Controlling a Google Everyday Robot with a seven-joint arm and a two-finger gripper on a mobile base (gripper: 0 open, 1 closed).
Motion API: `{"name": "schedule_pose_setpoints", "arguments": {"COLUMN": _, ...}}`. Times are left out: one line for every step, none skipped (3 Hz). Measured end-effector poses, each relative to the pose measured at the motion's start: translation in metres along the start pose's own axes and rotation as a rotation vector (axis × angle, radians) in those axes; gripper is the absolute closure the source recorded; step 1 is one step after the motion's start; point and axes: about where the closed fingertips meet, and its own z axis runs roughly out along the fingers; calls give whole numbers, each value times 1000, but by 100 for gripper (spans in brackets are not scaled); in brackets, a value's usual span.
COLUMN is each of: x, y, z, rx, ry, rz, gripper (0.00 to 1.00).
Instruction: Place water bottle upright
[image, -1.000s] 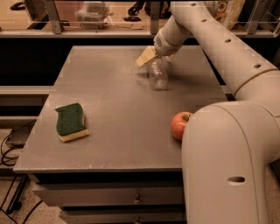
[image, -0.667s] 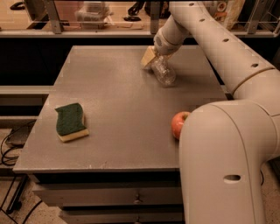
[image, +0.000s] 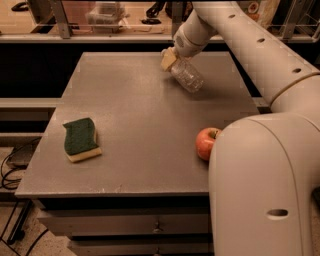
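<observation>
Since 1 s ago the tan-fingered gripper (image: 170, 59) has gripped the small clear crinkled plastic water bottle (image: 187, 76) and swung its base to the right. It is clamped on the neck end, with the base pointing near-right, at the far right of the grey metal table (image: 140, 115). Round red apple (image: 206, 143) sits near right. Green-and-yellow rectangular sponge (image: 80, 139) sits near left.
</observation>
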Motion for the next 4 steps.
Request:
{"name": "schedule_pose_setpoints", "arguments": {"x": -11, "y": 10, "z": -21, "rx": -44, "ry": -90, "rz": -51, "gripper": 100}}
{"name": "schedule_pose_setpoints", "arguments": {"x": -18, "y": 21, "z": -40, "rx": -121, "ry": -211, "rz": -115, "gripper": 100}}
{"name": "schedule_pose_setpoints", "arguments": {"x": -16, "y": 24, "z": -61, "rx": -140, "ry": -323, "rz": -169, "gripper": 100}}
{"name": "schedule_pose_setpoints", "arguments": {"x": -8, "y": 15, "z": -80, "rx": -129, "ry": -431, "rz": -197, "gripper": 100}}
